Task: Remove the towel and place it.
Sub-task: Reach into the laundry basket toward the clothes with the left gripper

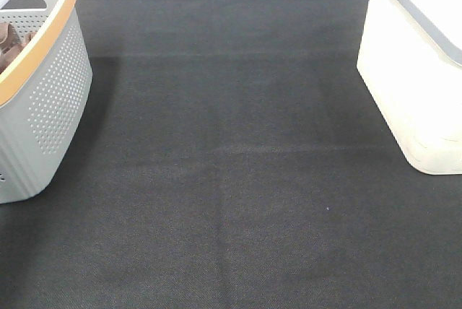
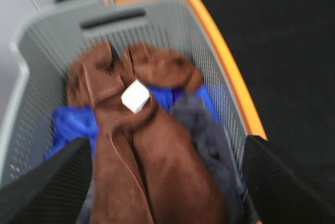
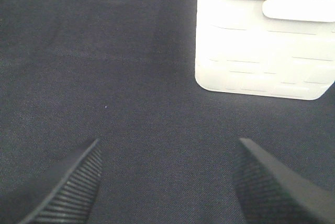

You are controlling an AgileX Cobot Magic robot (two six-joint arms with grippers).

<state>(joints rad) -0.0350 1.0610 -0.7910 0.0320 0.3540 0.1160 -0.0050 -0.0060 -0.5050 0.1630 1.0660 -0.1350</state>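
Your left gripper (image 2: pixel 167 145) hangs with its jaws spread wide and nothing between them, poised over the open top of the basket (image 2: pixel 220 51). Directly under it lies the towel (image 2: pixel 141 145), the reddish-brown cloth, crumpled in long folds across the middle of the basket with its white tag (image 2: pixel 135 96) turned up. It rests on top of a blue cloth (image 2: pixel 70 122) and beside a dark grey cloth (image 2: pixel 201 124), so you can reach it without moving anything else. The left wrist view is blurred, so you cannot tell how close the fingertips are to the fabric, but they do not appear to touch it.

Your right gripper (image 3: pixel 168 145) is also wide and empty, hovering above the bare black mat (image 3: pixel 131 77), with the white bin (image 3: pixel 261 51) ahead of it.

From the high camera neither arm shows. The basket sits at the left edge of the mat and the white bin at the right, well apart.

By my reading nothing of the task is done yet. The towel has not been gripped, and lifting it out and setting it down are both ahead of you.
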